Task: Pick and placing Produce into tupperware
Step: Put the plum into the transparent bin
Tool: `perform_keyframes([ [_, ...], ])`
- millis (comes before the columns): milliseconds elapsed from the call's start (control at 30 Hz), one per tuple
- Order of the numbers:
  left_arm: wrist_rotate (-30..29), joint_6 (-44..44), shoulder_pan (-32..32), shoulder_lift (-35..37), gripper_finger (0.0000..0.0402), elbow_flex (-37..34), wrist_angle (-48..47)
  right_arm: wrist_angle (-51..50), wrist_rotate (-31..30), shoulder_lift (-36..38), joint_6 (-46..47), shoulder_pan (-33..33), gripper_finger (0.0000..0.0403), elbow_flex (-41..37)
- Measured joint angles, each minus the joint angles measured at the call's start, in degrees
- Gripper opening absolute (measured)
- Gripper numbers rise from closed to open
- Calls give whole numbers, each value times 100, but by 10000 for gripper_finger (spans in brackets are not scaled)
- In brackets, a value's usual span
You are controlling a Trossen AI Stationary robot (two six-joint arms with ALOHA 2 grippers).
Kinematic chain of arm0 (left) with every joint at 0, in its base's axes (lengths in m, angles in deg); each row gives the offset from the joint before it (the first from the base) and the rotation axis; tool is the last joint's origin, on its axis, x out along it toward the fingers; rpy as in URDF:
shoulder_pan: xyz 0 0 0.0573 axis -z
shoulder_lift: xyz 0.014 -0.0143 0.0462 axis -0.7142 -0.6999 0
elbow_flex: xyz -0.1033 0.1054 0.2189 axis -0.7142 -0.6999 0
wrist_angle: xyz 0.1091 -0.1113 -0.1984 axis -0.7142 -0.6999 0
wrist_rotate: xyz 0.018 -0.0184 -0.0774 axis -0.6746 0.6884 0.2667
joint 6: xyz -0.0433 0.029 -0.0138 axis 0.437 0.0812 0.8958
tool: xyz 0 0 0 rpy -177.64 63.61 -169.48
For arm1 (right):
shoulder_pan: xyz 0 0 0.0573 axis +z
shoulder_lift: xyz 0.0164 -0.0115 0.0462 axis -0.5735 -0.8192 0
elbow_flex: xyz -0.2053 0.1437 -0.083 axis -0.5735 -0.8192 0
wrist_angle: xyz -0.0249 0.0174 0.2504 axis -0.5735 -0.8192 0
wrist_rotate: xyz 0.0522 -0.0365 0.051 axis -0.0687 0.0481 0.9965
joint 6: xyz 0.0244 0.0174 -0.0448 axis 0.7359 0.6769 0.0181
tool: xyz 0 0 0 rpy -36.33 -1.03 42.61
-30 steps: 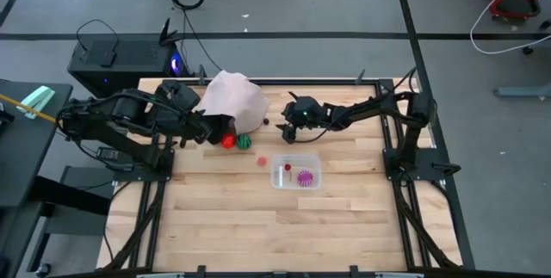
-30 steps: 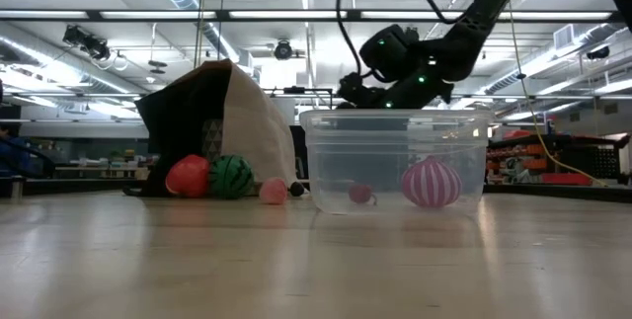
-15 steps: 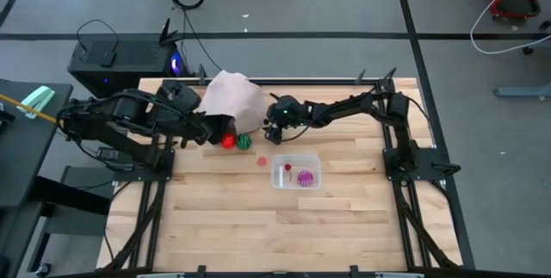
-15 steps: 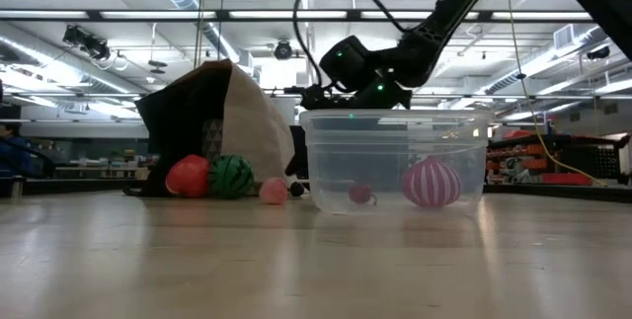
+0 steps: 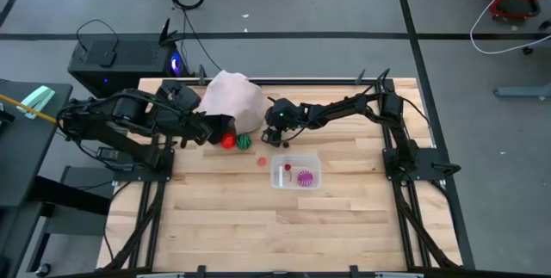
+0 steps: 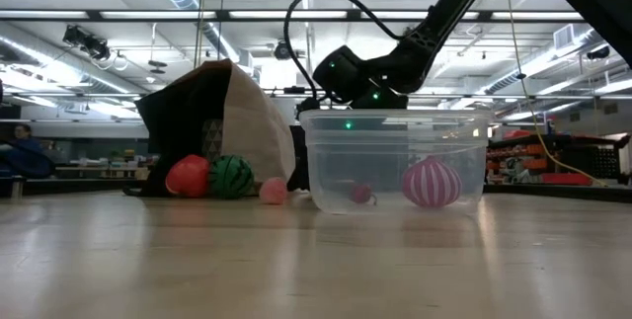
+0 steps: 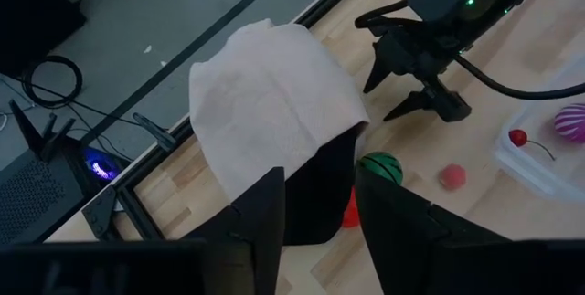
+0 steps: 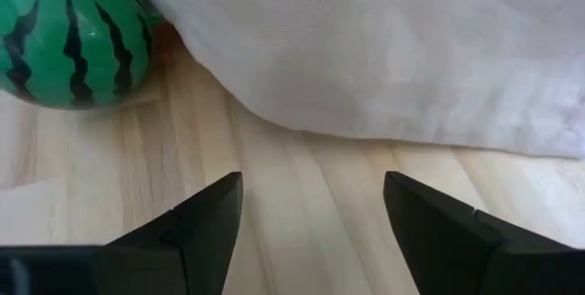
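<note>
- Wooden table (image 5: 258, 218) in a workshop hall with a grey floor
- Pale bag (image 5: 234, 99) lies on its side; left gripper (image 7: 315, 205) hovers part open and empty high above it
- Red fruit (image 5: 227, 141) and green watermelon (image 5: 244, 141) sit at the bag mouth, a pink piece (image 5: 262, 162) nearer the tub
- Right gripper (image 5: 269, 138), fingers spread and empty, hangs low just beside the watermelon
- Clear tupperware (image 5: 297, 173) holds the spiky magenta fruit (image 5: 304, 176) and a dark red cherry (image 5: 287, 168)

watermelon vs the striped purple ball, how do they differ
The watermelon is green with dark stripes and lies on the bare table by the bag; the striped purple ball is magenta with pale stripes and sits inside the tupperware. Both are small, round and rest untouched by either gripper.
</note>
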Motion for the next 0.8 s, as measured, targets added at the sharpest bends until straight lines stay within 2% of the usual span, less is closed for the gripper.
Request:
perform_keyframes([
  [267, -2, -7, -4, 2, 147, 0, -2, -101, -2, 251, 188, -13, 269, 8],
  [800, -2, -13, -2, 0, 144, 0, 4, -1657, 43, 1397, 538, -282, 261, 0],
])
